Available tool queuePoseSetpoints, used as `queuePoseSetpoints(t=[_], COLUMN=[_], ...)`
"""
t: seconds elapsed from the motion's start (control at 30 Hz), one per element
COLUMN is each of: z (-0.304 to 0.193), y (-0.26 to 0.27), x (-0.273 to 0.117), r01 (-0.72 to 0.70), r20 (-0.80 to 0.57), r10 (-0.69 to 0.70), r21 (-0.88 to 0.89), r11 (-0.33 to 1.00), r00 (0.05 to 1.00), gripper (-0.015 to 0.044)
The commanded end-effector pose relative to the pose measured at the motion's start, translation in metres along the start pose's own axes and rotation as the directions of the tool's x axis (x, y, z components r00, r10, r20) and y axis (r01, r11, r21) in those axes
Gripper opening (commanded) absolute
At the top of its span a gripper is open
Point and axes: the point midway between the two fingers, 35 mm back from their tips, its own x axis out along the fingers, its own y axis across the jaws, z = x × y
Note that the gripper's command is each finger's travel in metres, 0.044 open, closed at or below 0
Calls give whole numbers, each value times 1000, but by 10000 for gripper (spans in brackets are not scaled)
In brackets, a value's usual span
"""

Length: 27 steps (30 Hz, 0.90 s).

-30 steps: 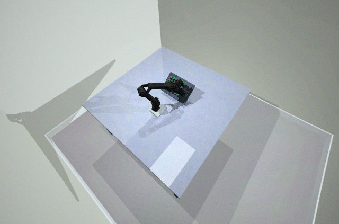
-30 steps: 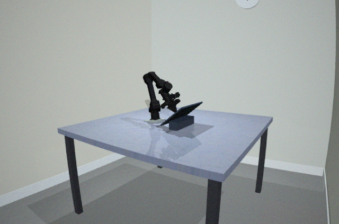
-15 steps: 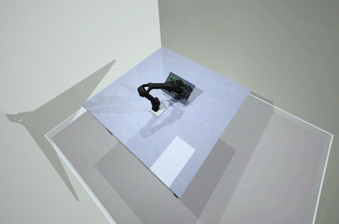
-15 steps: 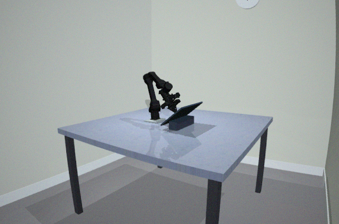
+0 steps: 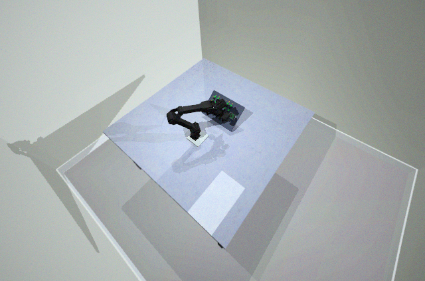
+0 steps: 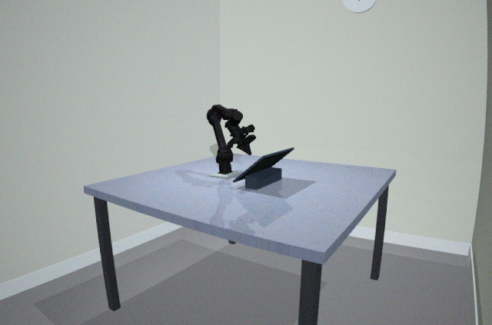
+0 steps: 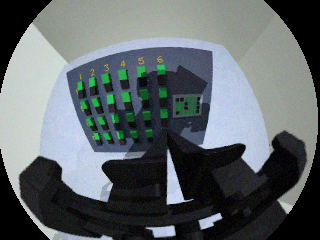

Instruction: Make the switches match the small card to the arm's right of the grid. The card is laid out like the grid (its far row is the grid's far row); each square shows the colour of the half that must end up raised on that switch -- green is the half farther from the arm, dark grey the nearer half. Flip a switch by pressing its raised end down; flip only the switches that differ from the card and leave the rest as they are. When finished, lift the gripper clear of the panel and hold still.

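The dark tilted panel carries four rows of green and dark grey switches in columns numbered 1 to 6. In the wrist view, the far-row switches of column 5 and column 6 show green above dark. Which half is raised on each switch is too small to tell for sure. The small card, with green and dark squares, lies right of column 6. My gripper is shut and empty, above the panel's near part. Its fingertips hide column 6's nearest switch.
The panel rests on a dark block on the pale blue table. The arm's white base plate stands close to the panel's near side. The arm's shadow falls over part of the panel and card area.
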Motion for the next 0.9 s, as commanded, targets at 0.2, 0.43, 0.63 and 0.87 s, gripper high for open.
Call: queuePoseSetpoints(t=[0.2,0.43,0.63,0.87], z=[-36,-58,-58,-59], y=[72,95,95,95], x=[-2,-3,30,35], r01=[-9,-11,-11,-11], r20=[-20,2,28,30], r10=[9,11,11,11], r21=[-3,2,2,2], r11=[1000,1000,1000,1000], r00=[1000,1000,1000,999], gripper=[0,0,0,0])
